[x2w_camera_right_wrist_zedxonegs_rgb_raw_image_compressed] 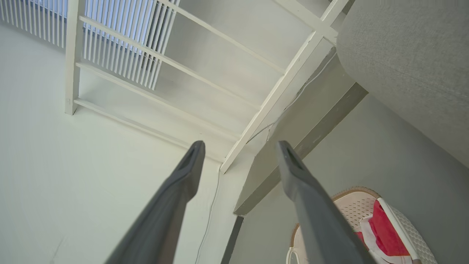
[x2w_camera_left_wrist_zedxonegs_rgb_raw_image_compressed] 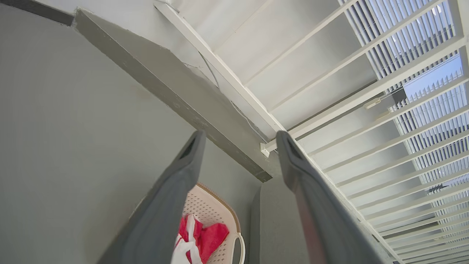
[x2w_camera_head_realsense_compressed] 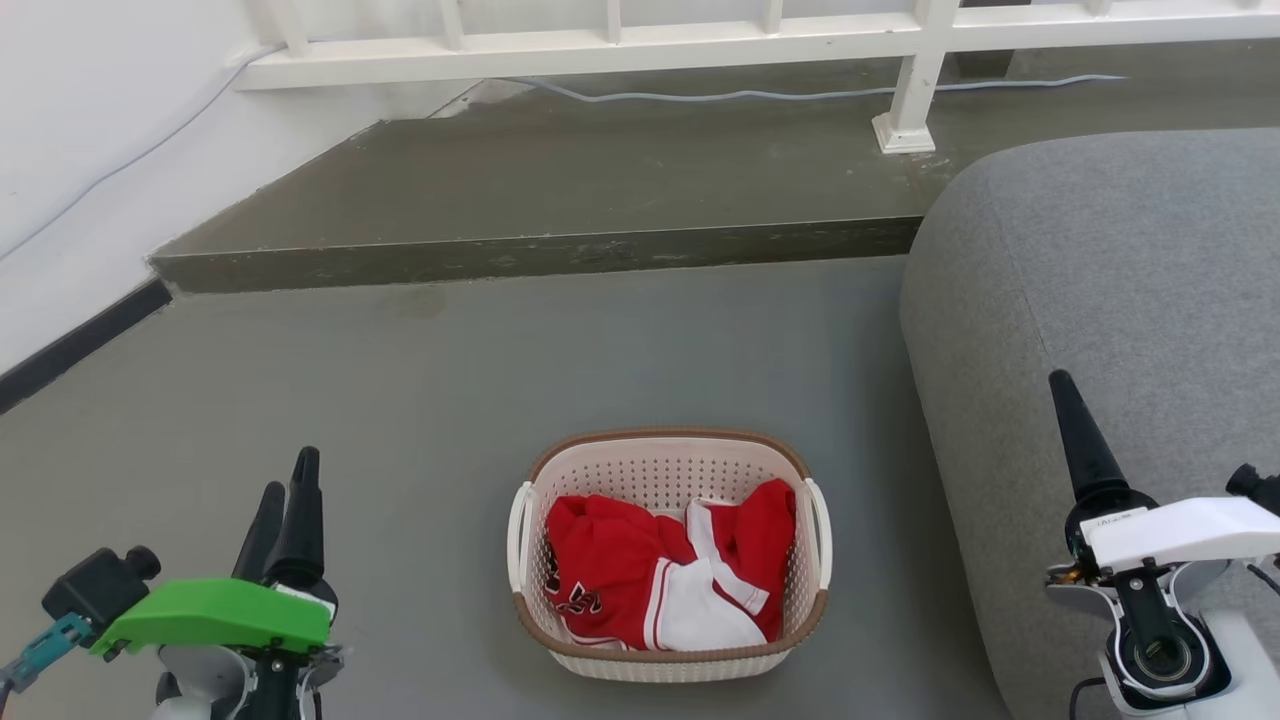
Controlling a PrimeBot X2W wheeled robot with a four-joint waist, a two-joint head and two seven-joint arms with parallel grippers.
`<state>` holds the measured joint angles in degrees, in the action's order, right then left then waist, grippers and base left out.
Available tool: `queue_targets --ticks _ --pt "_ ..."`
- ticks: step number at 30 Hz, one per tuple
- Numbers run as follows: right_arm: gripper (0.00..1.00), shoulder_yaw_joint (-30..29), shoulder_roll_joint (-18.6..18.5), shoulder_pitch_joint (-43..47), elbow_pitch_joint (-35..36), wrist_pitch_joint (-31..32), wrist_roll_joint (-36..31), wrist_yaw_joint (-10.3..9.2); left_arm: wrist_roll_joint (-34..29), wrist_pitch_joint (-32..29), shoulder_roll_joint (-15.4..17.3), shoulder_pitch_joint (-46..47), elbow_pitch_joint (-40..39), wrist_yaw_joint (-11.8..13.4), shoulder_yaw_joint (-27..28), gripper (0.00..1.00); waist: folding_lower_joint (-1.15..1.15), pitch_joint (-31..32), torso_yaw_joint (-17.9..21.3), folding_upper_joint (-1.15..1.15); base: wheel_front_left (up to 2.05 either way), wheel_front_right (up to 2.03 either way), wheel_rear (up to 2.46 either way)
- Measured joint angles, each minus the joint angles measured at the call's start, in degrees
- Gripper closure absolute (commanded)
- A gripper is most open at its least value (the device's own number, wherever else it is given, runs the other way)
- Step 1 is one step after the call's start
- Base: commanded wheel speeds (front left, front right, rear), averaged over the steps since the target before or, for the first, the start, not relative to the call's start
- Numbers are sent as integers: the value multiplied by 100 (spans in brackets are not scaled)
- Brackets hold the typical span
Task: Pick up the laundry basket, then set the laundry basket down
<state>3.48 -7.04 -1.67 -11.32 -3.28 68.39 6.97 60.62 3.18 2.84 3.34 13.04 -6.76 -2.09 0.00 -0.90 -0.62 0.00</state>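
The laundry basket (x2w_camera_head_realsense_compressed: 668, 560) stands on open floor (x2w_camera_head_realsense_compressed: 400, 400), sofa (x2w_camera_head_realsense_compressed: 1100, 300) edge near its right; left gripper (x2w_camera_left_wrist_zedxonegs_rgb_raw_image_compressed: 240, 134) and right gripper (x2w_camera_right_wrist_zedxonegs_rgb_raw_image_compressed: 240, 143) jaws spread.

The laundry basket (x2w_camera_head_realsense_compressed: 660, 470) is matt perforated plastic with a woven-look rim, holding soft red-and-white cloth (x2w_camera_head_realsense_compressed: 640, 580). The floor (x2w_camera_head_realsense_compressed: 450, 380) looks smooth and matt; the couch (x2w_camera_head_realsense_compressed: 1120, 280) wears coarse grey fabric.

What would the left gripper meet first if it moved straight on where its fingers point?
Probably the raised step, with the white railing behind it; the left gripper's path looks free before that, though depth is unclear.
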Motion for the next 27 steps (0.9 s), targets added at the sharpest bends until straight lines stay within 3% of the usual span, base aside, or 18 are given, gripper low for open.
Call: queue_targets --ticks 10,27 --pt "0 -60 -22 -12 115 -181 -1191 -1 -1090 193 -3 1 -91 126 -188 0 0 -19 0 0 0 0 0" --pt "0 149 29 -12 201 -494 -2590 -49 -2405 500 -23 20 -278 249 -377 0 0 -53 -17 0 0 0 0"
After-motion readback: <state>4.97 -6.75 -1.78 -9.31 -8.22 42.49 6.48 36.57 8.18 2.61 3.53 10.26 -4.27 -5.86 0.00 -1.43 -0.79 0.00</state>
